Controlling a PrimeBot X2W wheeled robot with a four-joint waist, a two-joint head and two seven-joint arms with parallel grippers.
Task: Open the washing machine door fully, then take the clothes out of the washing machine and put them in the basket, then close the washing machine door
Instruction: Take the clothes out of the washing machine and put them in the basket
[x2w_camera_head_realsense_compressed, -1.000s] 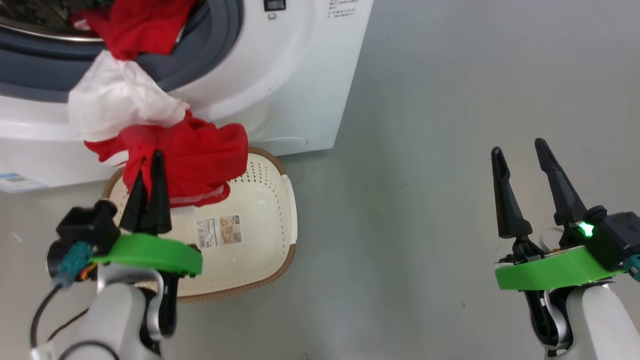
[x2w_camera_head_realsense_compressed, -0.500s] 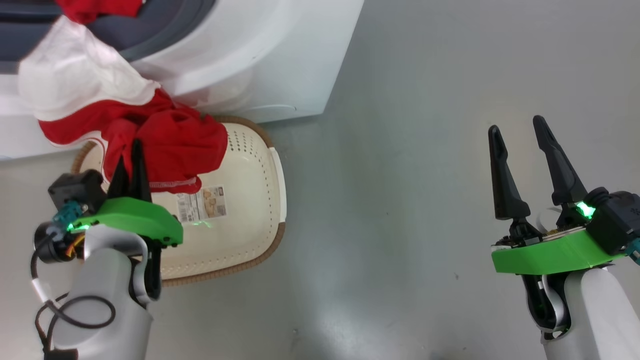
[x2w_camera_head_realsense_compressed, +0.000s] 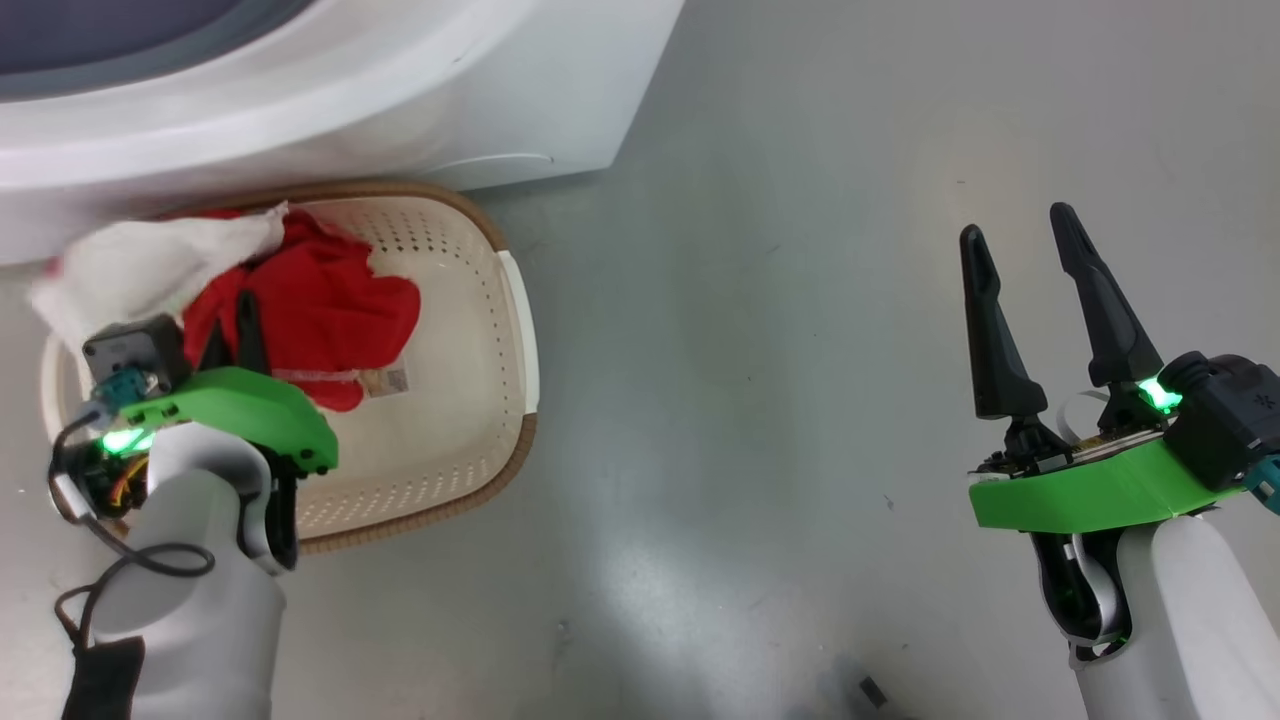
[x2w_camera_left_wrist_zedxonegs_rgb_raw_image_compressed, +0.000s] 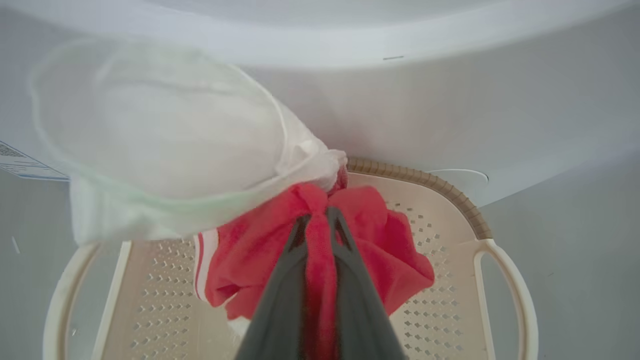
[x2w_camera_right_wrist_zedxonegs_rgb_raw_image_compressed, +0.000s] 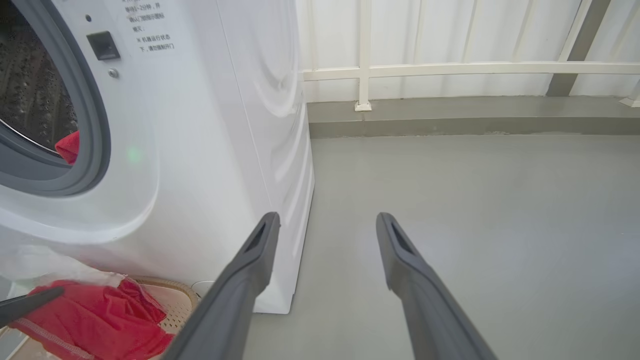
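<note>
Two crumpled clothes (x2w_camera_left_wrist_zedxonegs_rgb_raw_image_compressed: 385, 235), perhaps knotted, over perforated cream basket (x2w_camera_left_wrist_zedxonegs_rgb_raw_image_compressed: 465, 210).

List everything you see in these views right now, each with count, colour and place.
washing machine: one, white, behind the basket
basket: one, cream with brown rim, on floor before machine
red clothes: one bunch, red, in the left claw, hanging into basket
white cloth: one, white, beside the bunch at basket's left rim
red garment: one, red, at the drum's lip
floor: one, grey
railing: one, cream, beyond the machine
left claw: one, dark, shut on red clothes
right claw: one, dark, open above the floor
</note>
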